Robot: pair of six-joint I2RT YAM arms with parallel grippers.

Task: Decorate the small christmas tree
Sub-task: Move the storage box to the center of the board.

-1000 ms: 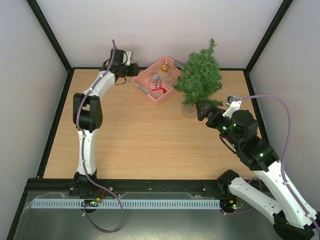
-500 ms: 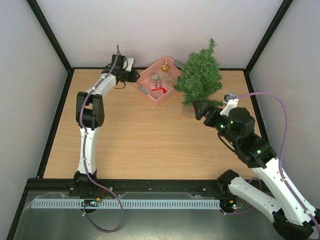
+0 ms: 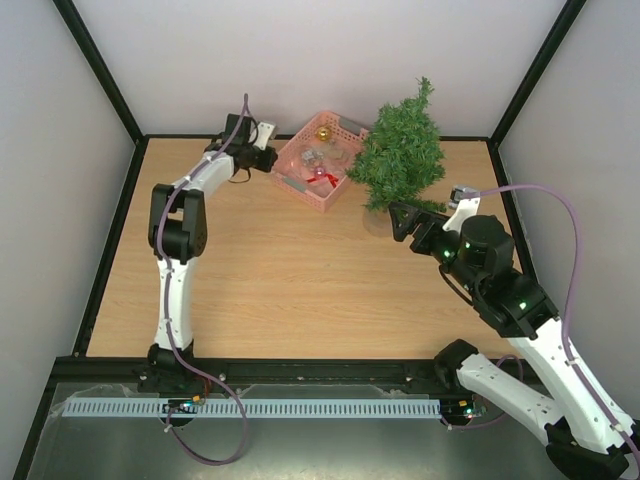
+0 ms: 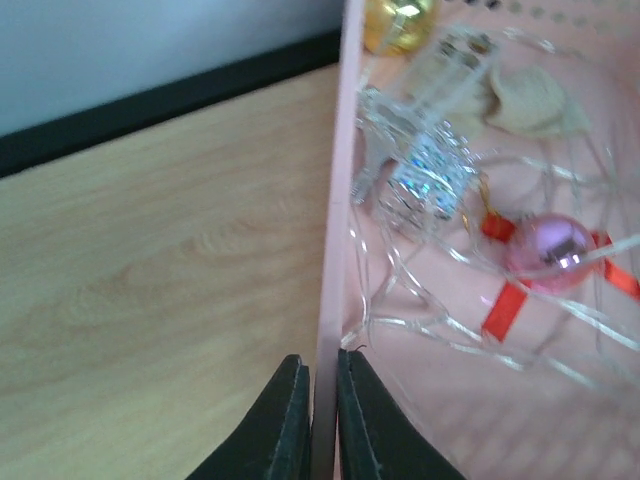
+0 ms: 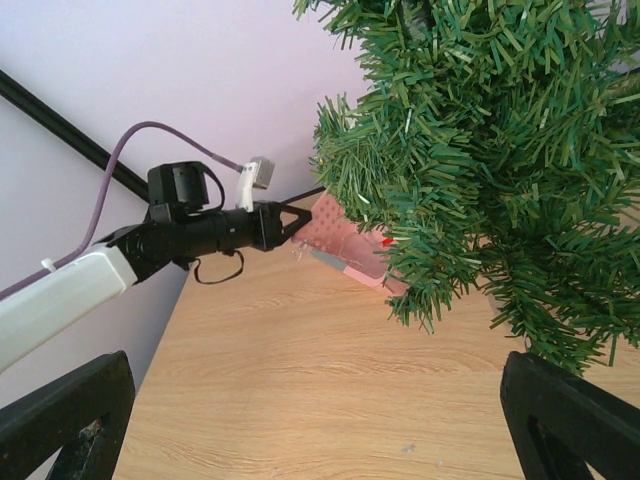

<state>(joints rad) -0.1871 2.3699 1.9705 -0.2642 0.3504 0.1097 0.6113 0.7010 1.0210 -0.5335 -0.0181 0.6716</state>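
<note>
My left gripper (image 3: 272, 165) is far back on the table (image 3: 280, 270), at the left side of the pink basket (image 3: 312, 197). Its two black fingers (image 4: 285, 420) are pressed close together with the thin side wall of the basket between them, so I am pinching that wall, one finger inside the basket and one outside. In my left wrist view I can see what lies in the basket: a gold ball (image 4: 395, 20) at the far end, a shiny silver thing (image 4: 430, 180) in the middle, a pink ball (image 4: 548, 248) and a red ribbon (image 4: 500, 310), all mixed up with clear stringy stuff. The small christmas tree (image 3: 400, 155) stands upright at the back of the table, just to the right of the basket, and its green branches hang over the basket's right corner. My right gripper (image 3: 403, 215) is high above the table by the tree, at its near side. Its fingers (image 5: 60, 420) are spread wide apart and there is nothing between them. From my right wrist I see the bushy tree just ahead, and past it my left arm reaching to the basket.
</note>
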